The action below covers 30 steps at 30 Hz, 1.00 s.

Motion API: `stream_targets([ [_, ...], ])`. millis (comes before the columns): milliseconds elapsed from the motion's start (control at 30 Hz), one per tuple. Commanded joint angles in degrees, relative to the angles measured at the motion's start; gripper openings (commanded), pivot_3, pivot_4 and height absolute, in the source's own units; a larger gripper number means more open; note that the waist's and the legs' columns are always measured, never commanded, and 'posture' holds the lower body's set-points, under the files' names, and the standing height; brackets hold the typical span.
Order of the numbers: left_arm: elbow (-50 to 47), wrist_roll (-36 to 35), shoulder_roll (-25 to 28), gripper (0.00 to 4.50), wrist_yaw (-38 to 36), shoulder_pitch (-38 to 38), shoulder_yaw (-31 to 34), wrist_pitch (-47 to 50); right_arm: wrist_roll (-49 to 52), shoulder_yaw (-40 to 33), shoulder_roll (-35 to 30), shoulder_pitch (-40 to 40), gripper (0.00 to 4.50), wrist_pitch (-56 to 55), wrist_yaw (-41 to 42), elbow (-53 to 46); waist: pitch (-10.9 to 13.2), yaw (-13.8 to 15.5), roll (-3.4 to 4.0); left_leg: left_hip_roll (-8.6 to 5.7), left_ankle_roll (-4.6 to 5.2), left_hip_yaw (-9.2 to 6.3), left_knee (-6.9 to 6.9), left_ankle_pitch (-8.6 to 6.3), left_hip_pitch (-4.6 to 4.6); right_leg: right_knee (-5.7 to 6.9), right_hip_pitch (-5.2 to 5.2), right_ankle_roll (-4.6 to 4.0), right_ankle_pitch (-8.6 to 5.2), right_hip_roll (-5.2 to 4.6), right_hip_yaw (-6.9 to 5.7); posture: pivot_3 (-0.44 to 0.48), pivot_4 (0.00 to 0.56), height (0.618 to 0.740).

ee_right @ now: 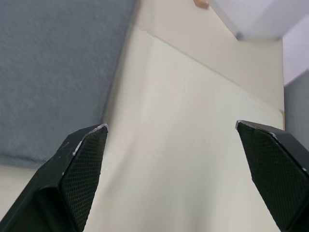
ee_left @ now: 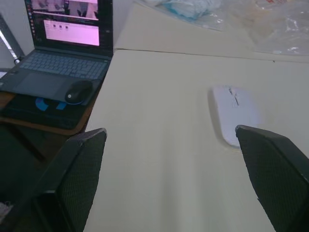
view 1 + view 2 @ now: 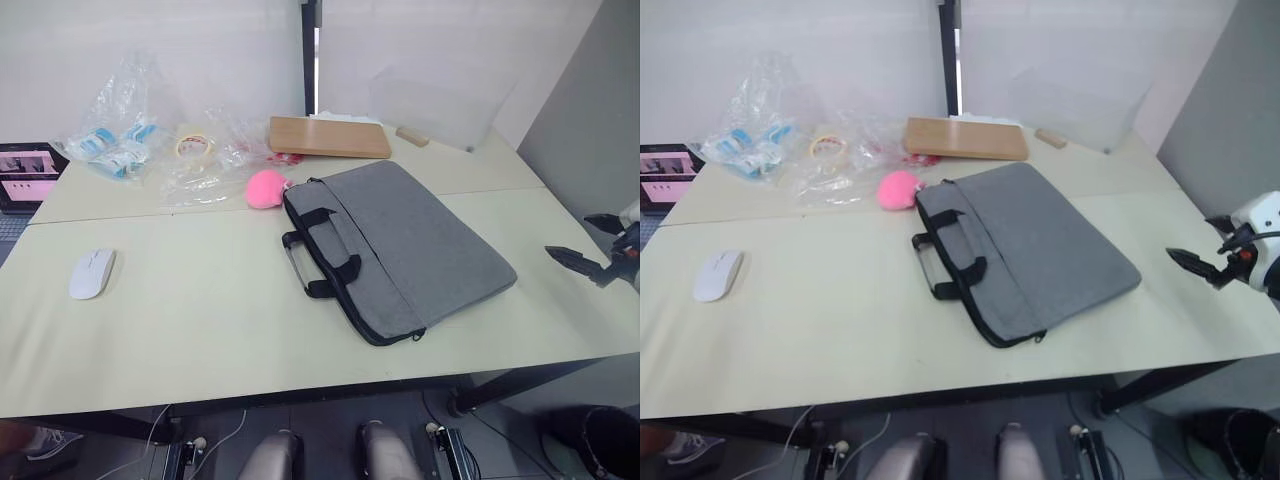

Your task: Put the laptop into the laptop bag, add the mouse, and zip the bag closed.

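Both our grippers are spread wide, holding nothing: our left gripper [image 2: 171,179] hovers over the table [image 3: 200,330] near the mouse [image 3: 91,273], our right gripper [image 1: 171,179] just beside the laptop bag [image 3: 410,250], which lies flat mid-table.

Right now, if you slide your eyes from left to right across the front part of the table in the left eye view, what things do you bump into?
White mouse → grey laptop bag → right gripper, open, over the table's right side.
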Motion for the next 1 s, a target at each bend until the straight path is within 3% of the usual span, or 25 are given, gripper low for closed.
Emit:
stream_targets([
  [33, 1.5, 0.5, 1.8, 4.50, -1.7, -1.0, -0.1, -2.5, -1.4, 0.8, -2.1, -2.4, 4.47, -3.7, 2.5, 2.9, 0.0, -0.3, 0.00, 0.01, 0.00, 0.02, 0.00, 0.00, 0.01, 0.00, 0.01, 0.00, 0.00, 0.02, 0.00, 0.000, 0.150, 0.740],
  [233, 1.8, 1.0, 1.0, 4.50, -3.2, -1.4, -1.4, -3.4, -2.1, 2.8, -0.6, -5.6, 4.47, -6.1, 4.7, 4.5, 0.0, -0.6, 0.00, 0.03, 0.01, 0.04, 0.00, -0.01, 0.02, 0.03, 0.00, 0.01, 0.01, 0.06, 0.02, 0.000, 0.150, 0.740],
  [367, 1.9, 1.0, 0.4, 4.50, -3.1, -0.7, -1.3, -4.1, 1.1, 3.5, 2.6, -7.7, 4.47, -4.4, 8.2, -1.7, 0.0, -1.0, -0.01, 0.05, 0.04, 0.04, 0.00, -0.02, 0.02, 0.03, 0.00, 0.01, 0.01, 0.05, 0.02, 0.000, 0.150, 0.740],
  [567, 2.1, 1.4, -1.2, 4.50, -2.0, -0.1, -1.4, -6.2, 9.8, 3.9, 9.3, -6.9, 4.47, 6.9, 9.9, -21.7, 0.0, -1.0, 0.00, 0.14, 0.06, 0.12, 0.00, -0.07, 0.04, 0.13, -0.09, 0.01, 0.02, 0.00, 0.06, 0.000, 0.150, 0.740],
  [733, 2.1, 1.1, -1.9, 4.50, -0.2, -0.2, -0.9, -7.7, 27.9, 6.4, 17.5, -10.0, 4.47, 24.3, 4.4, -49.7, 0.0, -0.8, -0.01, 0.18, 0.10, 0.12, 0.02, -0.11, -0.05, 0.13, -0.15, 0.01, 0.03, -0.10, 0.06, 0.000, 0.150, 0.740],
  [1000, 1.7, 0.9, -2.5, 4.50, 1.3, 1.1, -0.5, -9.1, 33.1, 7.4, 21.0, -10.0, 4.47, 30.8, -1.3, -59.9, -0.3, 1.0, -0.69, 0.12, 0.25, 0.12, 0.07, -0.23, -0.13, -0.10, -0.15, 0.08, 0.30, -0.16, -0.02, 0.000, 0.150, 0.740],
])
